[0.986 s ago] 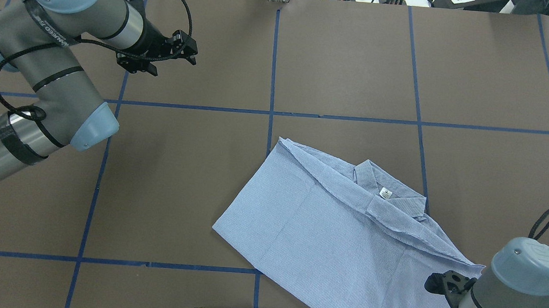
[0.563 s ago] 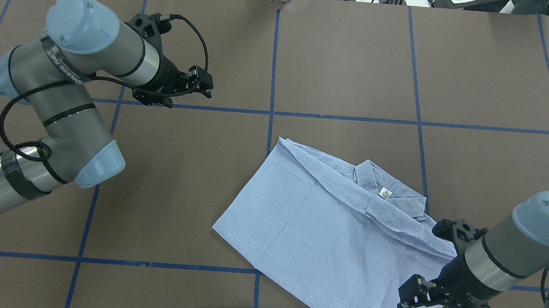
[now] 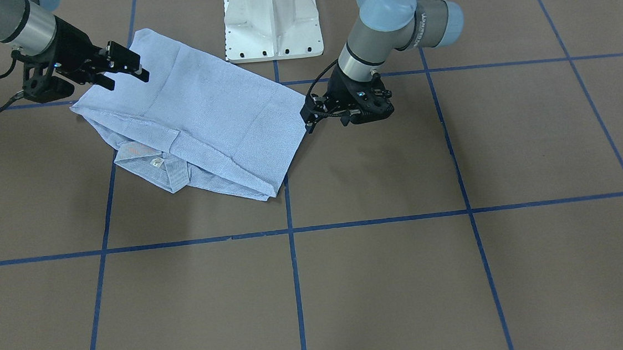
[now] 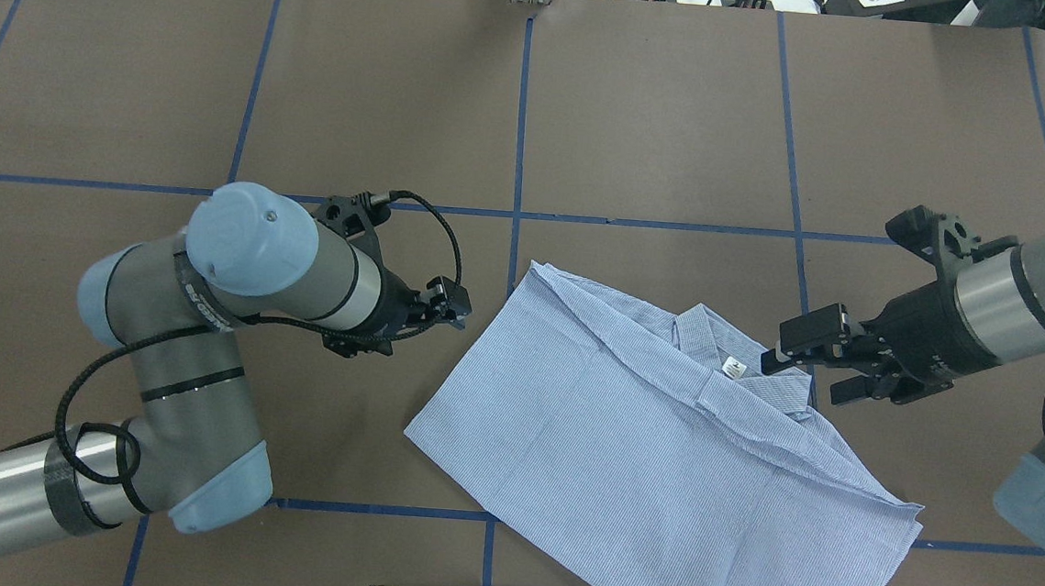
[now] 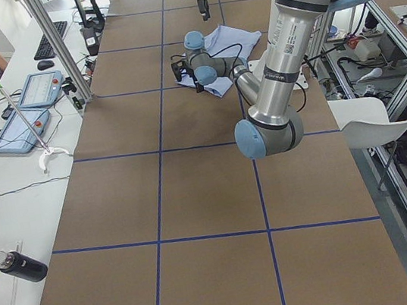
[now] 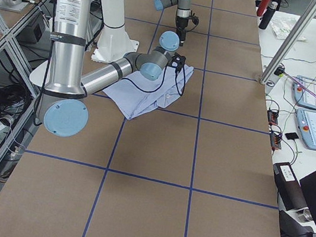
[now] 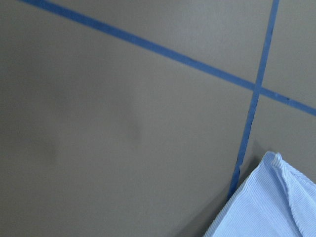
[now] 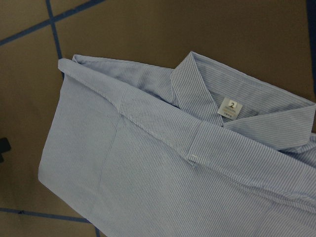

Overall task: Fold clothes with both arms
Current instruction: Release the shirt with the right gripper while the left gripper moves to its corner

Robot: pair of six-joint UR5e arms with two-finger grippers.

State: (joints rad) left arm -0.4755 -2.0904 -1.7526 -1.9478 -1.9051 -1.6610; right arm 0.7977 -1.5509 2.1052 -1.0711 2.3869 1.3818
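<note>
- A light blue, finely striped shirt (image 4: 648,467) lies folded flat on the brown worktop (image 4: 664,110), close to the robot's white pedestal (image 3: 271,22).
- The shirt sits at a slant across blue tape lines (image 4: 521,146).
- Its collar (image 4: 778,389), with a white neck label (image 4: 733,367), faces up on the far right of the fold.
- The left gripper (image 4: 426,330) is low beside the shirt's left edge, jaws parted and empty. It does not touch the cloth.
- The right gripper (image 4: 802,379) hovers over the collar's right end, jaws spread wide, gripping nothing.
</note>
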